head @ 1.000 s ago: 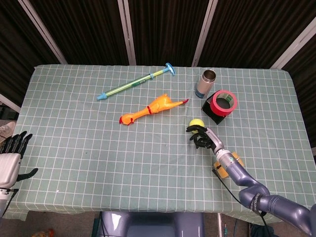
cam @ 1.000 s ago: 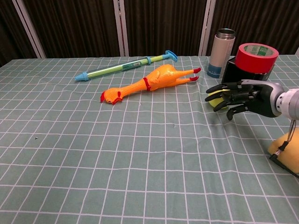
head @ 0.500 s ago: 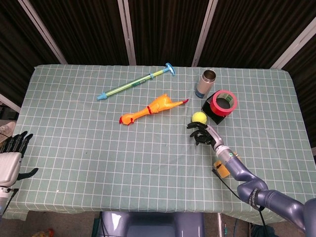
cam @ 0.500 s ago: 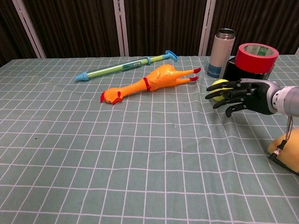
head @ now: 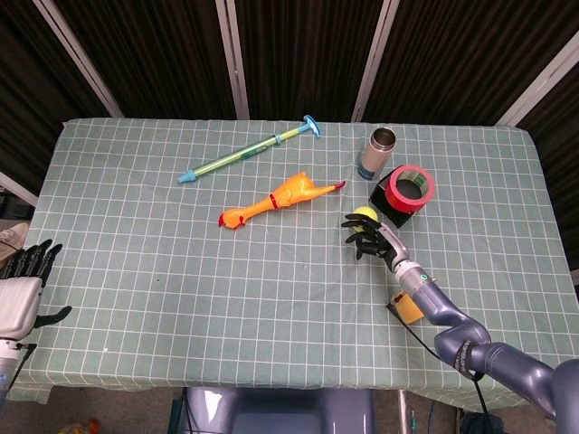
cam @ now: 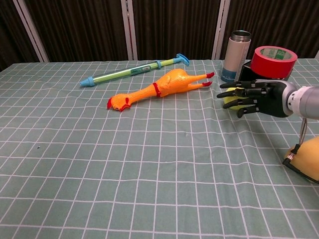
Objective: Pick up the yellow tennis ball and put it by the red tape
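The yellow tennis ball (head: 365, 213) (cam: 231, 97) lies on the green checked cloth, just left of the black box that carries the red tape roll (head: 412, 187) (cam: 273, 60). My right hand (head: 372, 236) (cam: 251, 96) sits in front and to the right of the ball with its fingers spread and reaching over the ball's near side; in the chest view they hide part of it. I see no closed grip on it. My left hand (head: 22, 282) hangs off the table's left edge, fingers apart and empty.
A steel bottle (head: 379, 152) (cam: 236, 50) stands behind the tape box. An orange rubber chicken (head: 277, 200) (cam: 160, 89) and a green-blue water squirter (head: 249, 152) (cam: 134, 71) lie mid-table. A yellow-orange lump (head: 408, 307) (cam: 307, 161) sits under my right forearm.
The ball left my right hand's fingers and ended up closer to the tape box. The hand then slid forward after it, so its fingertips are again at the ball. The left hand stayed still.
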Robot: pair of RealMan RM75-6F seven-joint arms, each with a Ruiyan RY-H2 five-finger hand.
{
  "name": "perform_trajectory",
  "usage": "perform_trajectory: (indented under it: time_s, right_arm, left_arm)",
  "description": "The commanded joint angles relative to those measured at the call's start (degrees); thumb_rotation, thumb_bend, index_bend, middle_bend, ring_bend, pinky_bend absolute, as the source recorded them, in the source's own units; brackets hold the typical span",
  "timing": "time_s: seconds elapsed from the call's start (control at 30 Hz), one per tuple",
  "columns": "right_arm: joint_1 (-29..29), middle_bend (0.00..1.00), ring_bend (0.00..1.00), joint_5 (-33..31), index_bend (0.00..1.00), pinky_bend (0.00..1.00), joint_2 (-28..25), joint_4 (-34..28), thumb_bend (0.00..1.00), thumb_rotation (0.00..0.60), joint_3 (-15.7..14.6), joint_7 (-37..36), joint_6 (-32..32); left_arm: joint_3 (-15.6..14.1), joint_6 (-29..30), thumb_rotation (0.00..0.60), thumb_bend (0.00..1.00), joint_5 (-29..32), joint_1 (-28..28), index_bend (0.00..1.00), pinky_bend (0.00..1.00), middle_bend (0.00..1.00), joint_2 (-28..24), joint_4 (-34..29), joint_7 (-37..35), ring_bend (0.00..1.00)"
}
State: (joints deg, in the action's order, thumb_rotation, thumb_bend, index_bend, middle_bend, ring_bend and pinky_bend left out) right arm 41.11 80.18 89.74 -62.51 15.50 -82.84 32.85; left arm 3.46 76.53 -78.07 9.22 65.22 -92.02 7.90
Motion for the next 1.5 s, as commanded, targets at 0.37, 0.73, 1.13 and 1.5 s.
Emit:
perform_trajectory:
  time_s: [0.37,0.73,1.13,1.5]
  right_arm:
    - [2.9,0.14,0.3,5.1,0.06,0.6,2.0,6.0,0.73,0.6,-2.7,-13.4,0.5]
    - [4.4,0.12,0.25,8.2,0.04,0.44,2.8,12.0,0.73,0.6,-6.1,-21.3,2.5]
    - [5.3,0.11,0.19,11.9,0.03,0.19,3.6,17.1,0.73,0.6,-10.9,-29.6,6.8]
    - [6.4,0.07,0.12,13.1,0.0,0.03,4.4,22.9,0.73,0.6,-13.3,-36.6,10.6]
  left_arm:
    - [0.3,-1.4,0.6,0.13,1.5,0.6,0.0,0.0,0.0,0.5,1.1,-0.2,0.0]
    - [0.5,-2.5,0.6,0.13,2.7,1.1,0.0,0.0,0.0,0.8,1.7,0.3,0.0]
    - [0.6,-3.2,0.6,0.13,3.8,1.6,0.0,0.0,0.0,1.4,1.8,1.7,0.0]
    - [0.6,-3.3,0.6,0.13,4.2,1.7,0.0,0.0,0.0,1.6,2.0,2.0,0.0]
